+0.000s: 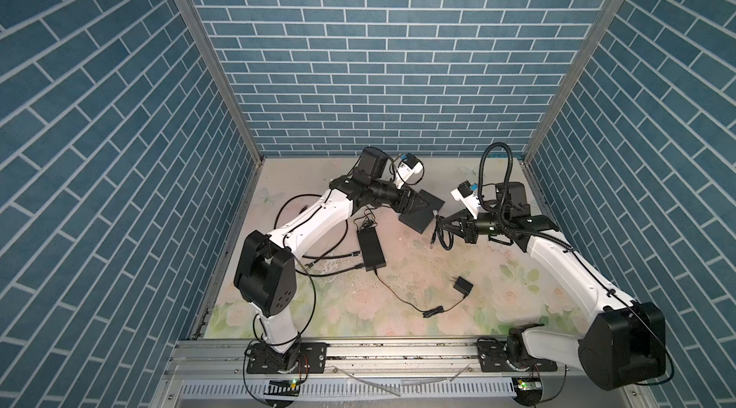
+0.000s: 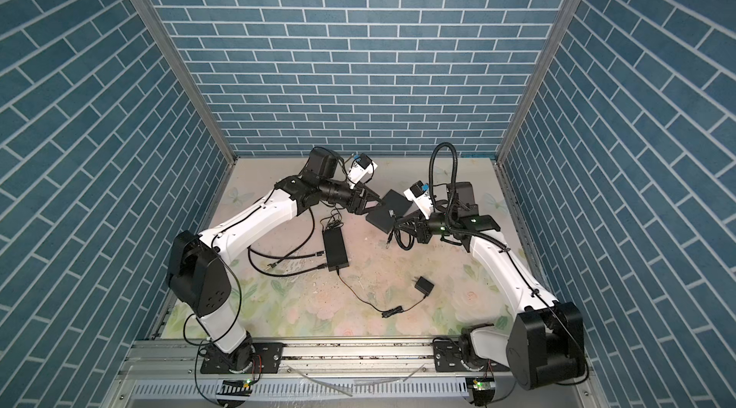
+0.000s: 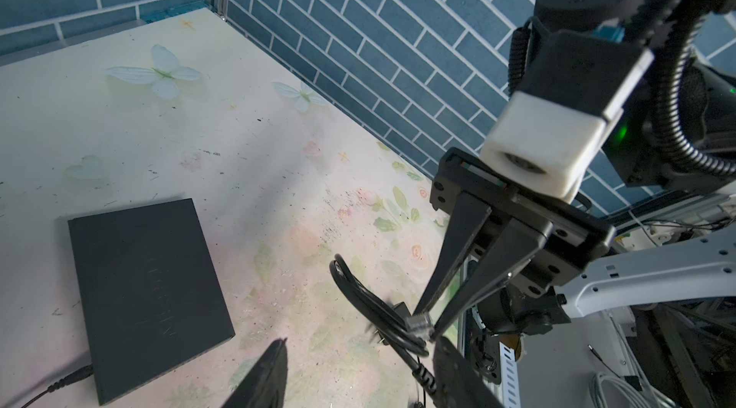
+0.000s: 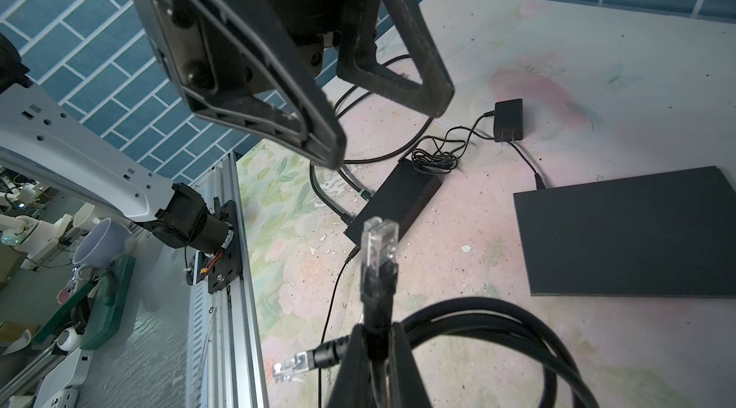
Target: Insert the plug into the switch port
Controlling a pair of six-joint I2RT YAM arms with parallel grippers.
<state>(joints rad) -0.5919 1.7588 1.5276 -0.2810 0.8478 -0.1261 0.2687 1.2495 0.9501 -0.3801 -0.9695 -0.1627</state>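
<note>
The switch [image 1: 418, 217] [image 2: 392, 203] is a flat black box lying on the floral table, also in the left wrist view [image 3: 147, 286] and the right wrist view [image 4: 637, 235]; its ports are not visible. My right gripper [image 1: 441, 224] [image 2: 397, 223] [image 4: 370, 366] is shut on the black boot just behind the clear plug [image 4: 378, 243] [image 3: 420, 324], which sticks out past its fingertips, a short way off the switch's near right edge. The black cable [image 4: 498, 314] loops below, its other clear end [image 4: 290, 364] hanging free. My left gripper [image 1: 426, 203] [image 2: 376, 200] [image 3: 358, 378] hovers open above the switch, holding nothing.
A ribbed black power brick [image 1: 371, 246] [image 4: 398, 199] lies in the middle of the table, with black leads [image 1: 330, 258] curling to its left. Its thin wire runs to a small wall adapter [image 1: 462, 286]. A second adapter [image 4: 507, 119] feeds the switch. Blue brick walls enclose three sides.
</note>
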